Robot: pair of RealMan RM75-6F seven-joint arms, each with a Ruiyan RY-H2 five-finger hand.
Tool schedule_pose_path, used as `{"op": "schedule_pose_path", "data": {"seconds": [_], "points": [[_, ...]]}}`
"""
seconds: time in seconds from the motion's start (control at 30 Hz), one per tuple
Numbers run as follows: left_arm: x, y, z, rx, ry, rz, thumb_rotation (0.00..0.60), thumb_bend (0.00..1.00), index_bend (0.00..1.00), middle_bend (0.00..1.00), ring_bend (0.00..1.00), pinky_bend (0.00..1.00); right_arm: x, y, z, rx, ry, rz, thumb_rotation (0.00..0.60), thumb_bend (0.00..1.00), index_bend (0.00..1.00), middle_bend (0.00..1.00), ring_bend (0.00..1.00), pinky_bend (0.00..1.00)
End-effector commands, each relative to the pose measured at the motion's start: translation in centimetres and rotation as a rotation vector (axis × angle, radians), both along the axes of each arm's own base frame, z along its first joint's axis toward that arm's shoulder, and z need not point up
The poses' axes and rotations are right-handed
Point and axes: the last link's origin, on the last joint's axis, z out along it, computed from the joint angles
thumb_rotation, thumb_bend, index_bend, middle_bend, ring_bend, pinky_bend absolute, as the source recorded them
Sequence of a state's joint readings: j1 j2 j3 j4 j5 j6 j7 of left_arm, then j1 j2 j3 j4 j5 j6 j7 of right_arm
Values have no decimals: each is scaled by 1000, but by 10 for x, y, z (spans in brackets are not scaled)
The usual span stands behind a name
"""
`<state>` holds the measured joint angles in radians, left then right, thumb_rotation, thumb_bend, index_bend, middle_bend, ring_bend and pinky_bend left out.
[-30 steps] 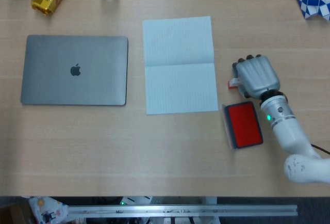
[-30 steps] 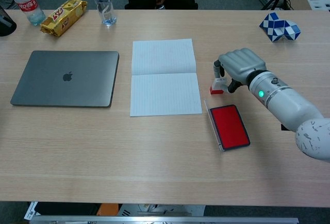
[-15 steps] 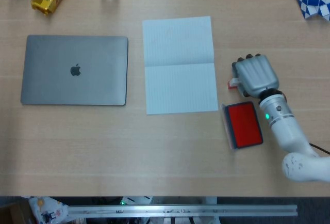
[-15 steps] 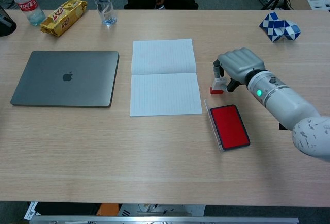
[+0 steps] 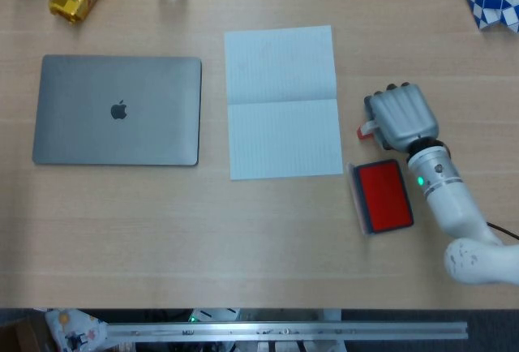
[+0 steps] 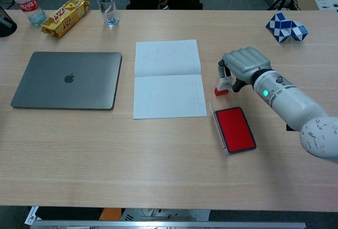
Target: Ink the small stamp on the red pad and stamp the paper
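- The table (image 6: 158, 176) carries everything; its biggest item, the closed laptop (image 6: 66, 79), lies toward the left edge and plays no part in your task.
- The paper (image 6: 168, 78) lies flat at the middle of the table, unmarked as far as you can see, so the stamping is not yet done.
- Your right hand (image 6: 244, 65) sits right of the paper with its fingers curled around the small stamp (image 6: 222, 85), grasping it. The left hand is not in either view.
- The red pad (image 6: 234, 129) lies open just nearer the front edge than the hand, its lid (image 5: 355, 198) standing along its left side.
- The small stamp's red base shows under your fingers, between the paper's right edge and the pad.
- Compared with a second ago, the stamp's base looks tilted and slightly raised instead of standing flat, and the hand has hardly moved.
- For this step, I judge you should firm up the grasp before lifting, keep the stamp face level, carry it over the pad clear of the lid, and press straight down.
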<state>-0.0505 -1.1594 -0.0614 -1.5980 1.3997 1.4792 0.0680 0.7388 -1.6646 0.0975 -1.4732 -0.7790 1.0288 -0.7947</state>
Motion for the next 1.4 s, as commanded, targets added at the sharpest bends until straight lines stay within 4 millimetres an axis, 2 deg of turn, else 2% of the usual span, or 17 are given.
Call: {"op": "schedule_pose_path", "data": {"seconds": [0.03, 0.37, 0.6, 0.93, 1.13, 1.4], "points": [[1, 0, 0, 0, 0, -2, 600, 208, 92, 1, 13, 0, 1, 2, 11, 1, -8, 7, 600, 331, 637, 545, 404, 421], [4, 0, -1, -7, 1, -10, 600, 208, 92, 1, 13, 0, -8, 29, 52, 53, -7, 59, 600, 331, 687, 603, 481, 421], [8, 0, -3, -15, 2, -22, 600, 209, 92, 1, 13, 0, -12, 50, 66, 87, 12, 124, 600, 333, 702, 622, 514, 422], [8, -4, -2, -16, 1, -17, 600, 208, 92, 1, 13, 0, -21, 68, 63, 159, 7, 124, 600, 349, 711, 630, 527, 430], [8, -5, -3, -21, 2, -15, 600, 208, 92, 0, 13, 0, -29, 75, 49, 183, -15, 112, 600, 364, 718, 636, 538, 433], [8, -5, -2, -17, 1, -14, 600, 208, 92, 0, 13, 0, -30, 78, 35, 192, 5, 152, 600, 365, 723, 638, 538, 433]]}}
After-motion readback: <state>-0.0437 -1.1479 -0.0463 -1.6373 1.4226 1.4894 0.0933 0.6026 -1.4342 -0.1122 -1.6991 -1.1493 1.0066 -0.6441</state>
